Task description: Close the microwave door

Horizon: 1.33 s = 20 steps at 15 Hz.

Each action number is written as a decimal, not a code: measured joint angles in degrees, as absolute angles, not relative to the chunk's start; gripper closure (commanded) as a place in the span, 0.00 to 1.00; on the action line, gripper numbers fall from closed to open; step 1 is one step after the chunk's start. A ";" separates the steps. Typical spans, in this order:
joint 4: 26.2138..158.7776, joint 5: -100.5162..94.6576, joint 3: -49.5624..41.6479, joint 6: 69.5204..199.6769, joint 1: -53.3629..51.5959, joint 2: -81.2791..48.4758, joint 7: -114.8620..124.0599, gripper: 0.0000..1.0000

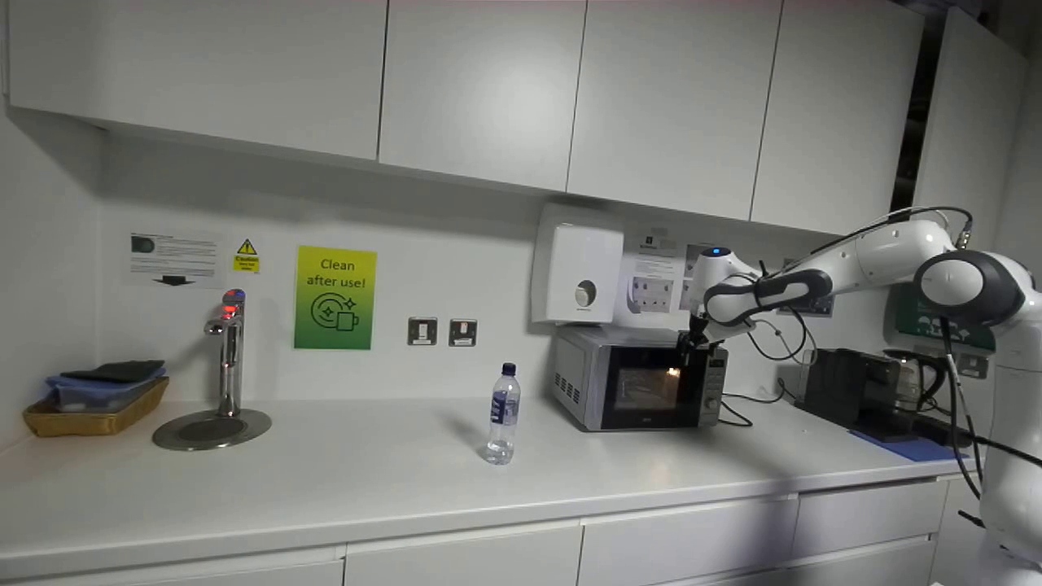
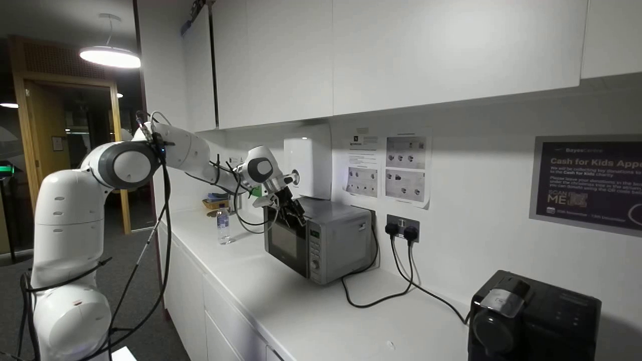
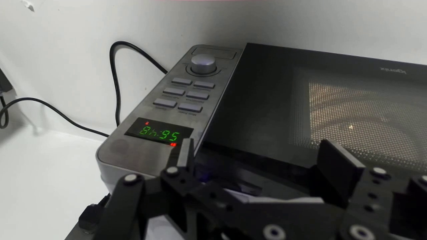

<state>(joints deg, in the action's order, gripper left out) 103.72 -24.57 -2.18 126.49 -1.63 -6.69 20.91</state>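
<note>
The silver-grey microwave (image 1: 580,368) stands on the counter and also shows in an exterior view (image 2: 346,245). The microwave door (image 1: 647,395) has a dark glass window with a light glowing behind it. It lies about level with the control panel in both exterior views (image 2: 285,241); I cannot tell whether it is fully latched. In the wrist view the door (image 3: 267,90) fills the right side, next to the control panel. My gripper (image 3: 256,146) has its fingers wide apart with nothing between them. It is at the door's upper edge on the control-panel side (image 1: 685,352); contact is unclear.
A water bottle (image 1: 503,415) stands on the counter beside the microwave. A white dispenser (image 1: 576,264) hangs above it. Black cables (image 2: 368,303) run from the wall sockets (image 2: 403,228). A black coffee machine (image 2: 534,321) stands further along. Wall cupboards (image 1: 667,106) hang overhead.
</note>
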 measured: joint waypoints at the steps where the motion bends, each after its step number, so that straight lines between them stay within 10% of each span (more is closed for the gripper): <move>1: 103.72 -24.58 -2.18 126.51 -1.63 -6.69 20.91 0.00; 2: 103.72 -24.61 -2.18 126.52 -1.63 -6.69 20.91 0.25; 13: 103.60 -24.68 -2.01 127.86 -2.04 -5.68 20.95 1.00; 20: 103.64 -24.60 -1.90 127.68 -2.14 -4.56 19.32 1.00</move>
